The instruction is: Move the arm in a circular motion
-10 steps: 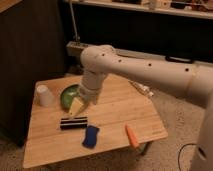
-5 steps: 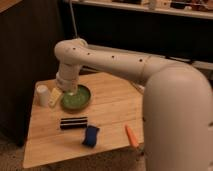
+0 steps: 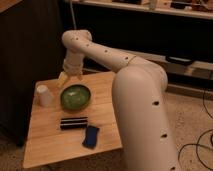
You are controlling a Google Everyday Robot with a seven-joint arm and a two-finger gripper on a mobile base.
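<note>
**Reaching across a wooden table: the arm above a green bowl**

Filling the right half of the view, the arm [image 3: 137, 100] is seen as a thick white tube with small dark holes, by which the right part of the wooden table [image 3: 50, 145] is hidden. From the large near segment it runs up and left to a rounded joint, then bends down toward the table's far edge.

On the table a green bowl [image 3: 75, 96] is set near the middle, with a white cup [image 3: 43, 95] standing just beside it to the left. In front of the bowl a dark, flat rectangular object [image 3: 74, 122] lies crosswise, and a blue object [image 3: 91, 136] lies nearer the front edge. A dark cabinet is seen behind the table on the left, and cables lie on the speckled floor at the right.

The pale yellowish gripper [image 3: 67, 80] is held just behind the bowl's far rim, pointing down. Nothing is seen held in it; whether it is spread or pressed together cannot be told.

No readable writing or label can be made out.
</note>
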